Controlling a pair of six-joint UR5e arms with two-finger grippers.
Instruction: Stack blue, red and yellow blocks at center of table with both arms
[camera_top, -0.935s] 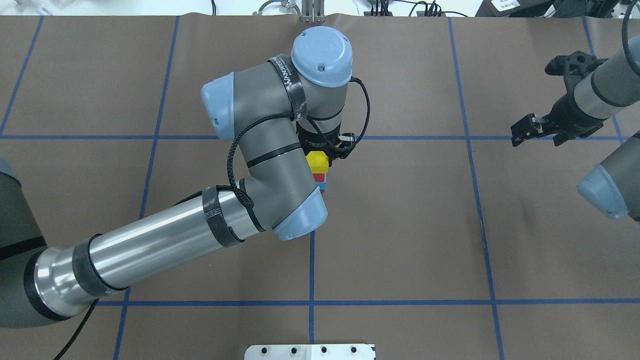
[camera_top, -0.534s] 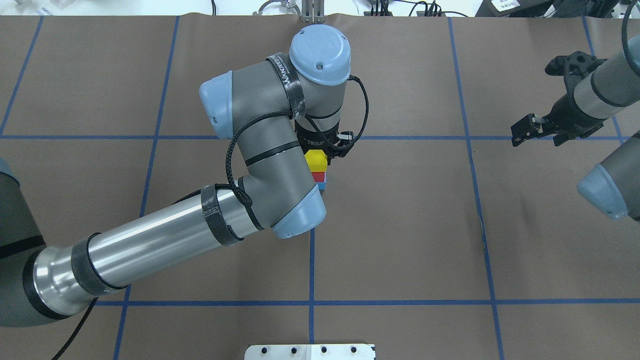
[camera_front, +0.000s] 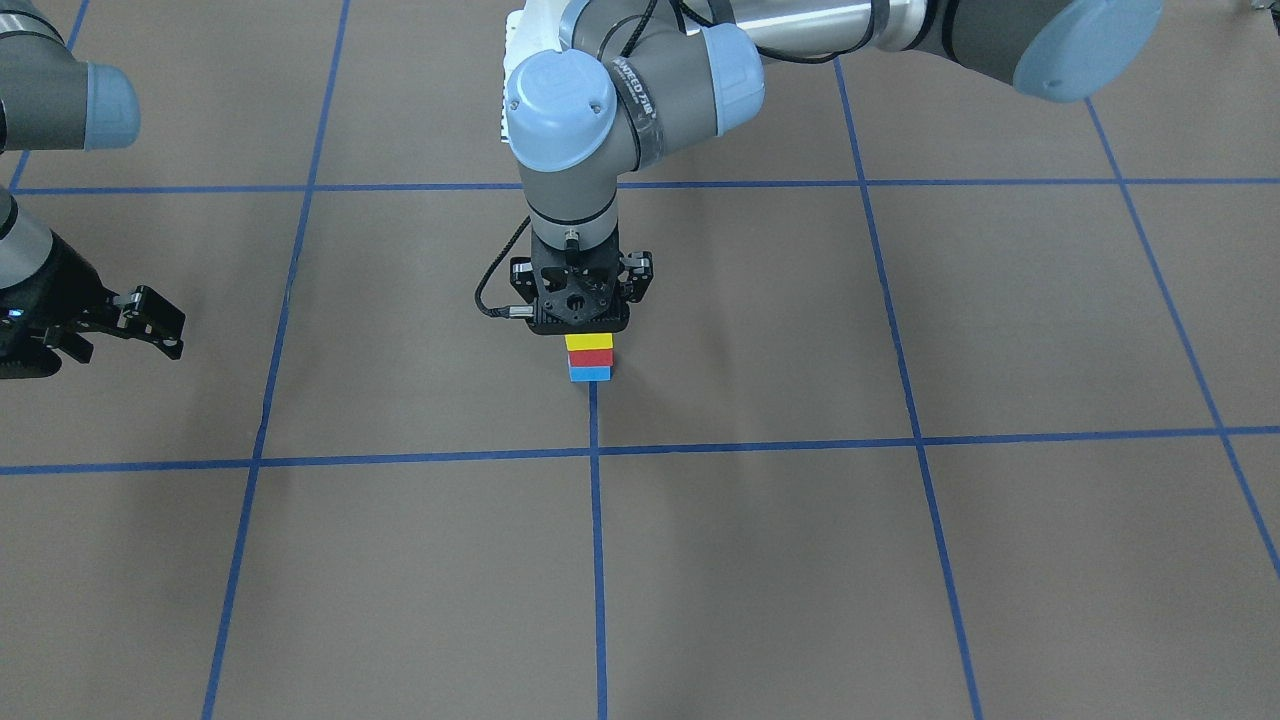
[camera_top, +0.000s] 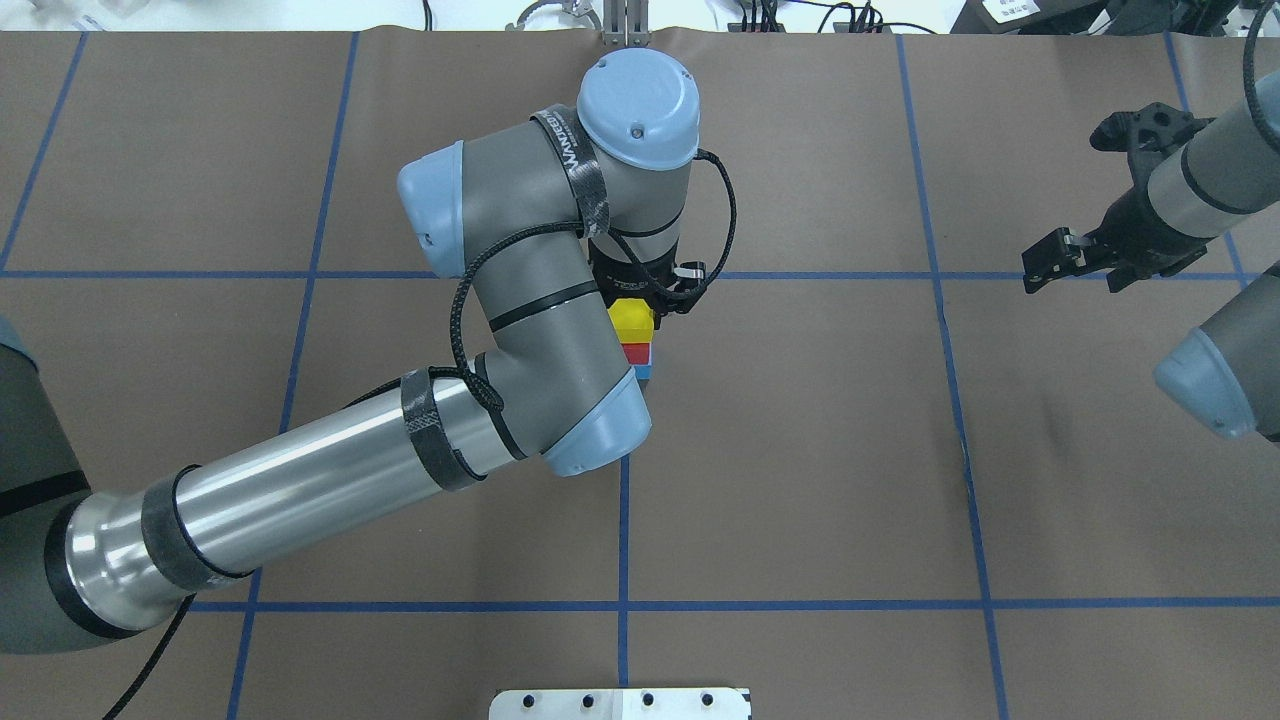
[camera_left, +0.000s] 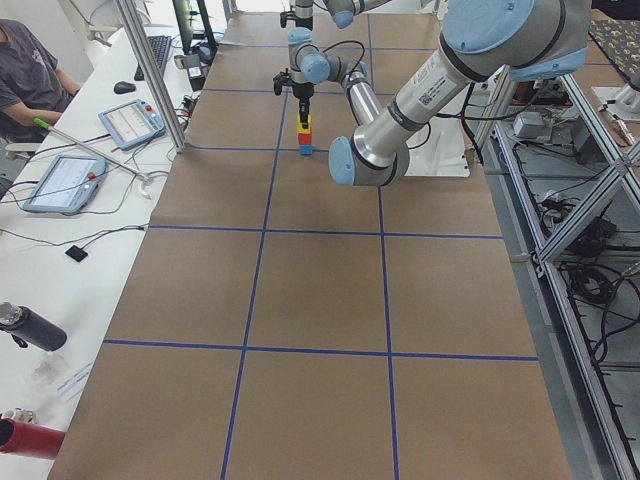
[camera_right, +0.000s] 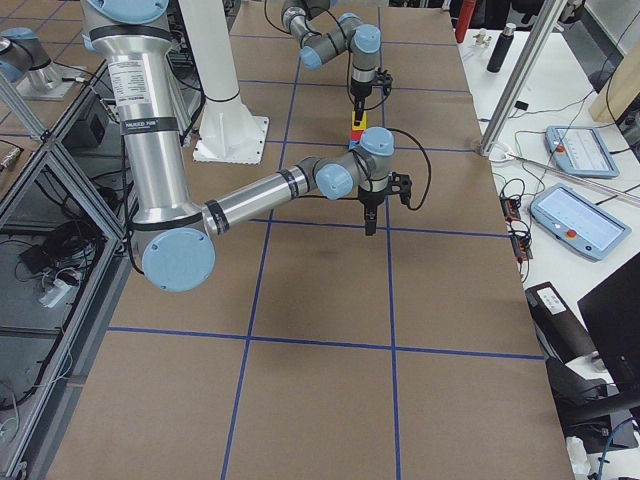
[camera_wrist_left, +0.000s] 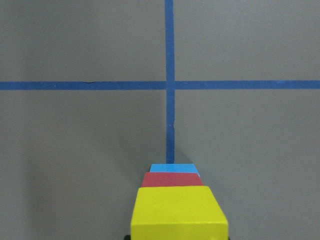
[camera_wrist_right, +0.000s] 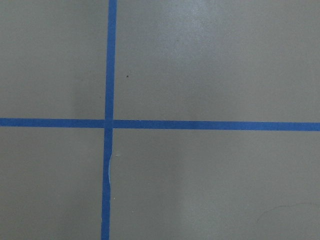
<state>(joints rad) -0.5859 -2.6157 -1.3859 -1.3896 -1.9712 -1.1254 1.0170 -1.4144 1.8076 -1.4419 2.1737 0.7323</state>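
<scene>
A stack stands on a blue tape line at the table's centre: blue block (camera_front: 590, 374) at the bottom, red block (camera_front: 590, 357) in the middle, yellow block (camera_front: 589, 341) on top. It also shows in the overhead view (camera_top: 632, 320) and the left wrist view (camera_wrist_left: 178, 210). My left gripper (camera_front: 583, 325) points straight down right over the stack and is shut on the yellow block, which rests on the red one; its fingertips are hidden. My right gripper (camera_top: 1078, 268) is open and empty, far off at the table's right side.
The brown table (camera_top: 800, 450) carries a blue tape grid. My left arm's elbow (camera_top: 560, 400) hangs over the stack's near side. A white plate (camera_top: 620, 703) sits at the near edge. Operators' tablets lie on a side desk (camera_left: 70, 180).
My left arm has shifted very slightly to the left over the stack. The blocks and the right arm look unchanged.
</scene>
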